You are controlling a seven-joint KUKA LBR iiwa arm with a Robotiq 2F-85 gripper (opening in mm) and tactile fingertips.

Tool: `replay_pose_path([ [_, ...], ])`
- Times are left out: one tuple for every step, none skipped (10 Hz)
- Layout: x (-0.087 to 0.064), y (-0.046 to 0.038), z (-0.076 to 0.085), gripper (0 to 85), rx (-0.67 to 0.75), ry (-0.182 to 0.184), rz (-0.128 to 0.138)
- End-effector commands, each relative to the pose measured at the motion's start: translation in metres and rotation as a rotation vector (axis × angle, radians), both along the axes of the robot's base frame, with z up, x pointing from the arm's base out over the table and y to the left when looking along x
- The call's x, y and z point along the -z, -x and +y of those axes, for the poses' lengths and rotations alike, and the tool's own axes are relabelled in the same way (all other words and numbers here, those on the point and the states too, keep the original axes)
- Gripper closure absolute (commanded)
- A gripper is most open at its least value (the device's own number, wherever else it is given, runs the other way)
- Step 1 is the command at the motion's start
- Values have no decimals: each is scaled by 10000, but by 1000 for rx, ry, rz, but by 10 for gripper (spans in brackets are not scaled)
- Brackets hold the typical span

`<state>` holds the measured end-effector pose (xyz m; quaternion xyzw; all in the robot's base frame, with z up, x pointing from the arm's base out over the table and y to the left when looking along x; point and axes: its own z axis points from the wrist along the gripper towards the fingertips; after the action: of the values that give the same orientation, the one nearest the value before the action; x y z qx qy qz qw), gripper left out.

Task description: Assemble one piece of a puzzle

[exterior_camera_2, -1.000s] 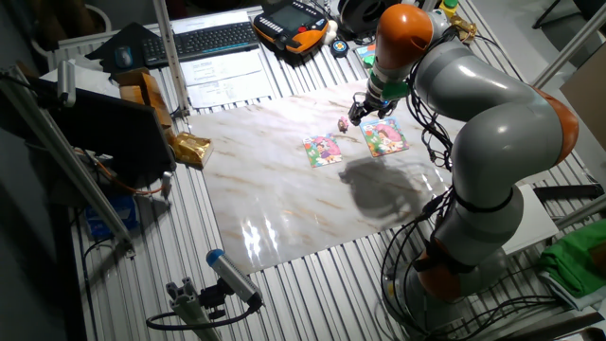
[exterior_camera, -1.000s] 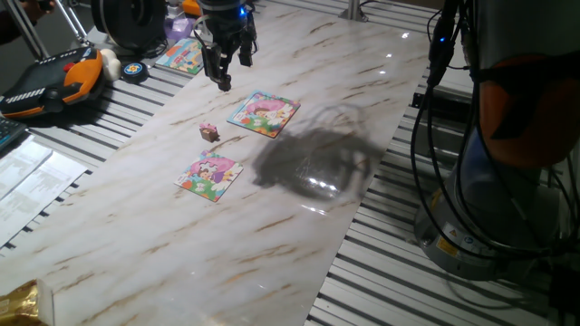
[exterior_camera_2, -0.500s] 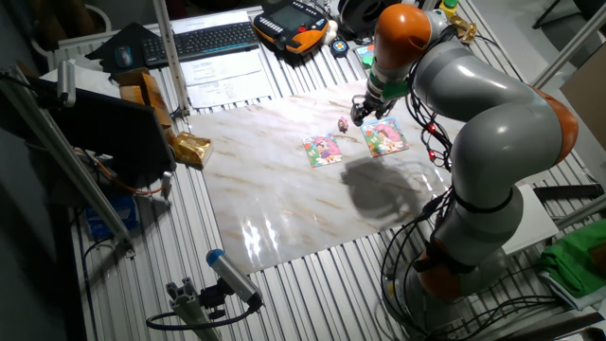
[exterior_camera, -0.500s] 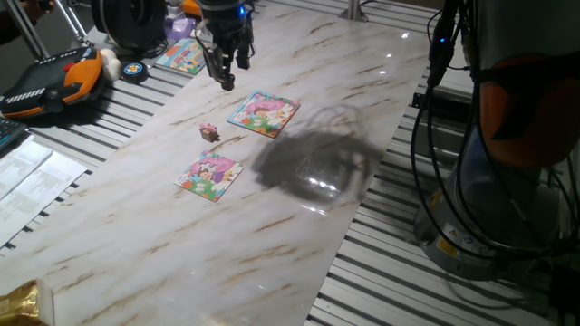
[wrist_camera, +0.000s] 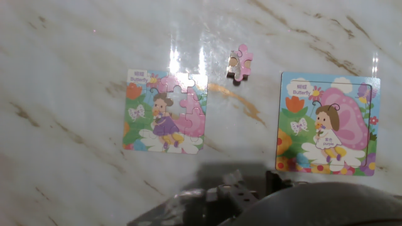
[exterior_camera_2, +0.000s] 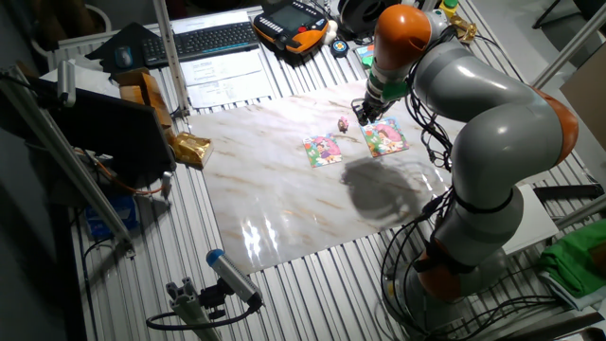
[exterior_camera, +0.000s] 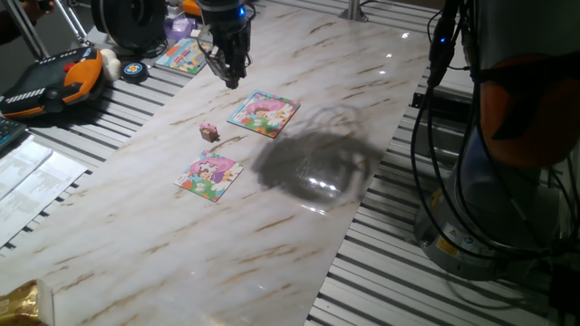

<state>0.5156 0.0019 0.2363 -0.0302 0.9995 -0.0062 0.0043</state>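
We hold our gripper (exterior_camera: pixel 230 72) high above the table, probably to look over everything first. The piece (wrist_camera: pixel 239 63) lies loose between the puzzle (wrist_camera: pixel 165 112) and the larger board (wrist_camera: pixel 326 123). Its jaws look partly closed on nothing, though we cannot tell surely.

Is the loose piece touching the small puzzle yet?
Apart. The hand view shows bare marble between the piece and the puzzle, up and to its right.
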Motion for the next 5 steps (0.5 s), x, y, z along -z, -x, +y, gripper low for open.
replay_pose_path([
  [3, -1, 0, 843, 0, 0, -1],
  [6, -3, -2, 843, 1, 0, -1],
  [9, -3, -5, 843, 1, 0, -1],
  [12, -4, -5, 843, 3, 0, -1],
  [15, -7, -4, 843, 5, 0, -1],
])
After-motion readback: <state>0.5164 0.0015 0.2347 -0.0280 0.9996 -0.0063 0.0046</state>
